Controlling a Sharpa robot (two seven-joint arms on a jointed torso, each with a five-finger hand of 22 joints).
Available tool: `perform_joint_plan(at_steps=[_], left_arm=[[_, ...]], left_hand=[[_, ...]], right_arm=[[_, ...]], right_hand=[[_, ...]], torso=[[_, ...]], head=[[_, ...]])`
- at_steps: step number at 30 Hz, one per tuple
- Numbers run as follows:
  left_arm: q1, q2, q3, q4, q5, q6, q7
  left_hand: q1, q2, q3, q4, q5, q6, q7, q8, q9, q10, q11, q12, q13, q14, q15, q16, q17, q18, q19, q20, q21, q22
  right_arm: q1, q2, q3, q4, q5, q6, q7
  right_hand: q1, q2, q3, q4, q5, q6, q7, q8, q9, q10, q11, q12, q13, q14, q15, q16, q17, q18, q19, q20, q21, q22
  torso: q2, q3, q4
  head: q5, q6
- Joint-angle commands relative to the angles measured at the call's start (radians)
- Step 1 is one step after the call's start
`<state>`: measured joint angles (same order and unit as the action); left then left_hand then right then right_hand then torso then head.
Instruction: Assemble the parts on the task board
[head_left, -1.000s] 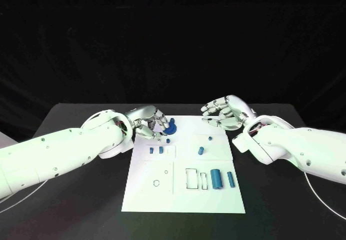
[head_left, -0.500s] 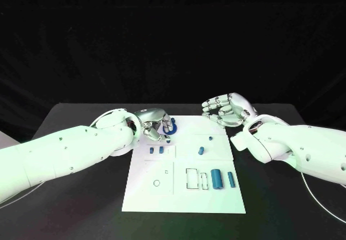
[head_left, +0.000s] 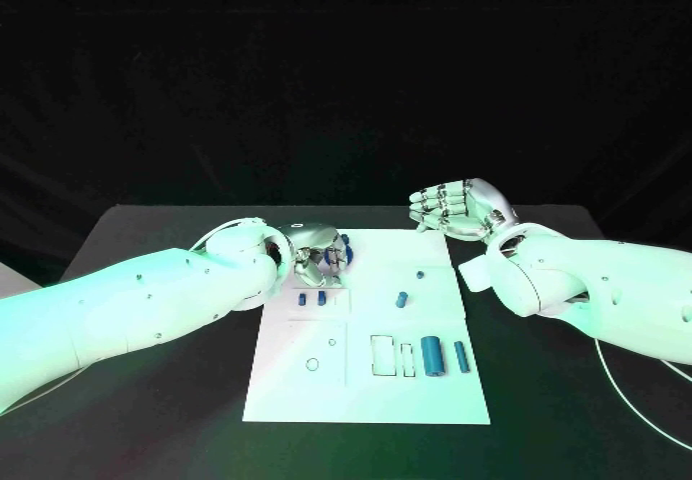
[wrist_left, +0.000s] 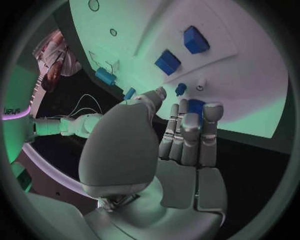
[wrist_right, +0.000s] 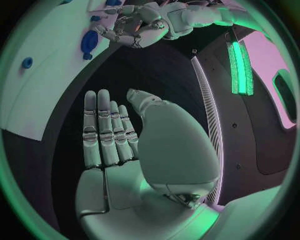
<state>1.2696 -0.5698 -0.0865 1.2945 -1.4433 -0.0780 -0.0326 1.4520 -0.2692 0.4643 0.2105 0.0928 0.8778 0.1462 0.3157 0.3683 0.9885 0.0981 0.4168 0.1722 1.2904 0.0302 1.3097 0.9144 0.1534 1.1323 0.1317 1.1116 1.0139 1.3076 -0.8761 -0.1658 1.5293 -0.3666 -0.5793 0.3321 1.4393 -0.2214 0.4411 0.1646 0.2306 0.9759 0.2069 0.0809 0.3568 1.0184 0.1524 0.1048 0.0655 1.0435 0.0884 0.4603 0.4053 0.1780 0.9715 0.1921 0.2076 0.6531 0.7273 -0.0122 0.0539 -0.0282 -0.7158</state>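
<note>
The white task board (head_left: 368, 400) lies in the middle of the table. My left hand (head_left: 317, 260) hovers low over its far left corner, fingers bent and close together. Their tips lie over a large blue part (head_left: 343, 250) (wrist_left: 195, 107) that sits on the board; I see no grip on it. From the right wrist, that blue part (wrist_right: 89, 43) lies just beside the left hand (wrist_right: 134, 29). My right hand (head_left: 454, 208) (wrist_right: 119, 145) is raised off the board's far right corner, fingers straight and nothing in it.
Small blue pieces (head_left: 312, 298) stand left of centre, and a blue peg (head_left: 402, 298) and a dot (head_left: 420, 274) sit to the right. Two blue cylinders (head_left: 431, 356) (head_left: 460, 356) lie near rectangular slots (head_left: 382, 355). Black table surrounds the board.
My left hand has closed in over the large blue part, which now hides most of it. My right hand has shifted a little near the board's far right corner.
</note>
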Motion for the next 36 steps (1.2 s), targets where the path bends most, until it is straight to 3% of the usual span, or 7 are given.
perform_joint_plan(at_steps=[1, 24, 36], left_arm=[[0.001, 0.01, -0.001, -0.005, -0.029, 0.038, -0.018], [0.0, 0.032, -0.003, -0.03, -0.038, 0.086, -0.034], [-0.001, 0.045, -0.004, -0.054, -0.034, 0.086, -0.036]], left_hand=[[0.013, 0.001, 0.008, -0.003, -0.005, 0.009, 0.001, 0.005, 0.002, 0.007, -0.002, 0.011, 0.004, 0.012, -0.002, 0.01, 0.01, -0.017, 0.007, -0.001, 0.009, 0.007], [0.031, 0.013, 0.053, -0.025, -0.005, 0.014, -0.006, 0.014, 0.005, -0.018, -0.003, 0.034, 0.018, 0.014, -0.003, 0.025, 0.009, -0.017, -0.002, -0.003, 0.028, 0.025], [0.032, 0.026, 0.1, -0.053, -0.005, 0.032, -0.007, 0.029, 0.01, -0.004, -0.015, 0.086, 0.043, 0.026, -0.013, 0.047, 0.028, -0.021, 0.007, -0.008, 0.058, 0.057]], right_arm=[[0.002, 0.002, 0.0, 0.0, 0.056, 0.011, 0.027], [0.005, 0.004, 0.0, -0.002, 0.061, 0.032, 0.024], [0.006, 0.003, 0.0, 0.0, 0.06, 0.039, 0.023]], right_hand=[[-0.016, -0.002, 0.004, -0.006, 0.005, 0.0, 0.005, -0.004, -0.002, -0.003, 0.005, 0.005, -0.001, 0.007, 0.007, -0.031, -0.015, 0.004, 0.001, 0.008, -0.019, -0.028], [-0.025, 0.002, 0.009, -0.015, 0.006, 0.003, 0.005, -0.003, -0.002, -0.006, 0.007, 0.012, -0.001, 0.014, 0.012, -0.085, -0.036, 0.004, 0.008, 0.013, -0.052, -0.081], [-0.027, 0.004, 0.01, -0.015, 0.006, 0.004, 0.005, -0.002, -0.001, -0.006, 0.007, 0.013, -0.001, 0.015, 0.012, -0.092, -0.039, 0.004, 0.009, 0.014, -0.056, -0.089]], torso=[[0.0, -0.0001, 0.0005], [-0.002, -0.0018, 0.0029], [-0.002, -0.0013, 0.0024]], head=[[-0.001, 0.0], [-0.005, -0.009], [-0.004, -0.012]])
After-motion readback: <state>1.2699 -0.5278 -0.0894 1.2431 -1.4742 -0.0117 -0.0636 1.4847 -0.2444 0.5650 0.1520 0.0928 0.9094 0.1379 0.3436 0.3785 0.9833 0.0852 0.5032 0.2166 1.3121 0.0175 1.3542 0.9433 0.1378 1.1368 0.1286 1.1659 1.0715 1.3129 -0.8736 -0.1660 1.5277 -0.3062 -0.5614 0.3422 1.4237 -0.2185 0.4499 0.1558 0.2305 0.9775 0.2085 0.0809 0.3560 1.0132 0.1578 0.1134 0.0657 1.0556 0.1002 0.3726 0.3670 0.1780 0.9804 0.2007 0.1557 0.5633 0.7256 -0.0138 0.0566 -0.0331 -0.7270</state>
